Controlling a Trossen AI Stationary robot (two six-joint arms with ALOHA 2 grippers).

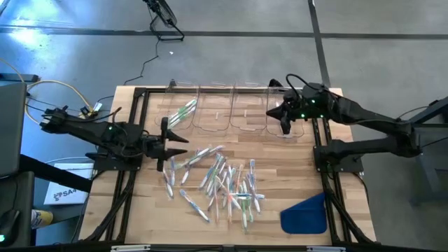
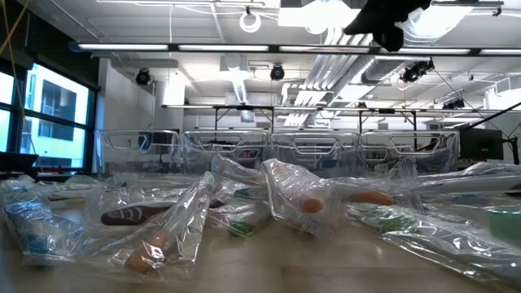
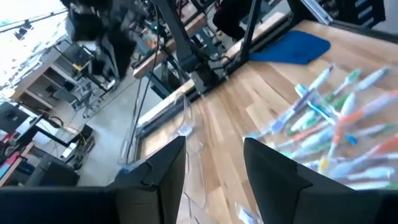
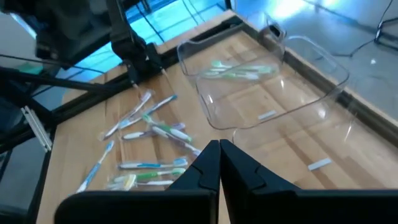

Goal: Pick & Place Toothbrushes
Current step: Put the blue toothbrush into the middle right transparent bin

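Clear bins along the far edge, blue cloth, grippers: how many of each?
Clear bins: 4, side by side; the leftmost holds green toothbrushes.
Blue cloth: 1.
Grippers: 2, left gripper open, right gripper shut.
Total: 7.

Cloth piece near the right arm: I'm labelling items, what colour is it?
Blue cloth piece, clearest in the high view.

Wood table [image 1: 150, 210]: toothbrushes [image 1: 220, 183] scattered mid-table, four clear bins [image 1: 231, 108] along far edge, blue cloth-like piece [image 1: 305, 215], probably fabric.
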